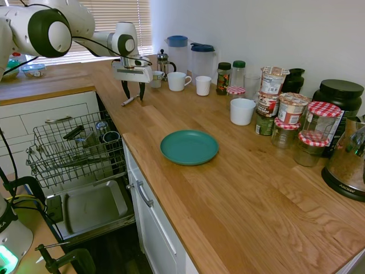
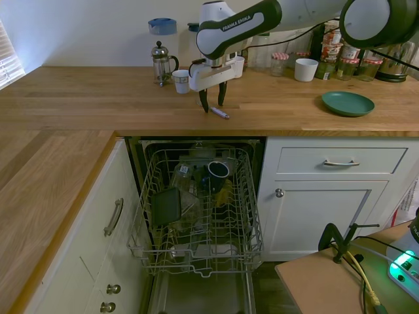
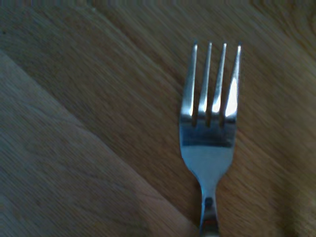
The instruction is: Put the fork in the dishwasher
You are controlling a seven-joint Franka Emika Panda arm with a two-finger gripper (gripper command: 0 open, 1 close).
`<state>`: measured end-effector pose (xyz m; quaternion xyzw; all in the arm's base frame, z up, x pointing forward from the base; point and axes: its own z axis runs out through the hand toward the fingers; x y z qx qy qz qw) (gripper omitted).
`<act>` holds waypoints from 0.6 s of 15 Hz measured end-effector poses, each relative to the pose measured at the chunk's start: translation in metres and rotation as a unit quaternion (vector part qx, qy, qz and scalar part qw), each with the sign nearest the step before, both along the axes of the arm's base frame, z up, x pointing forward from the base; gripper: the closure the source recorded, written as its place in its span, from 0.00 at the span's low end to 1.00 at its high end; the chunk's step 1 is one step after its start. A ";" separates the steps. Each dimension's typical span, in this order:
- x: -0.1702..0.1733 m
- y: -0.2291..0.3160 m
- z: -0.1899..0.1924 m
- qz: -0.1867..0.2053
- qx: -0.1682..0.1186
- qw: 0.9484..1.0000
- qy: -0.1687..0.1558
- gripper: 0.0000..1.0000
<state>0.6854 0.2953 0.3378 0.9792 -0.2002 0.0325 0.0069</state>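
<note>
Fork (image 1: 128, 101) lies flat on the wooden worktop (image 1: 239, 194) near the edge above the open dishwasher (image 1: 85, 165), in the first exterior view; the gripper (image 1: 133, 93) stands right over it with its two dark fingers spread apart, well above the handle, not yet closed on it as far as this view shows; that open pose reads as the set-up for a pinch across the thin handle. A teal plate (image 1: 189, 147) sits well apart along the same edge; mugs, jars and jugs line the far wall side, clear of the work.

Seen from the second exterior view, the gripper (image 2: 213, 102) again hangs with fingers parted well above the worktop (image 2: 78, 98); the fork (image 2: 219, 113) shows as a short pale sliver poking out beside them, close to the front edge; directly below, the dishwasher rack (image 2: 196, 216) is pulled out with dark cups in it, so the drop point is near and the utensil probably lies here for a short carry.

Close up in the wrist view, the fork (image 3: 210, 143) is silvery-grey and glossy, four straight tines catching bright highlights, a narrow neck running out at the picture's edge; it lies flat on the wood grain, tines pointing away from the gripper.
</note>
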 end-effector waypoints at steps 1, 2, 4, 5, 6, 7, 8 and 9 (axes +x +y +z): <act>0.001 0.001 0.000 -0.002 0.000 1.000 0.001 1.00; 0.001 0.002 0.000 -0.003 0.000 1.000 0.001 1.00; 0.002 0.002 0.000 -0.004 -0.001 1.000 0.000 1.00; 0.003 0.001 0.000 -0.005 -0.001 1.000 0.000 1.00; 0.004 -0.001 0.000 -0.006 -0.003 1.000 0.000 1.00; 0.005 -0.002 0.000 -0.007 -0.004 1.000 0.000 1.00; 0.005 -0.004 0.000 -0.009 -0.005 1.000 0.001 1.00; 0.006 -0.007 0.000 -0.011 -0.005 1.000 0.002 1.00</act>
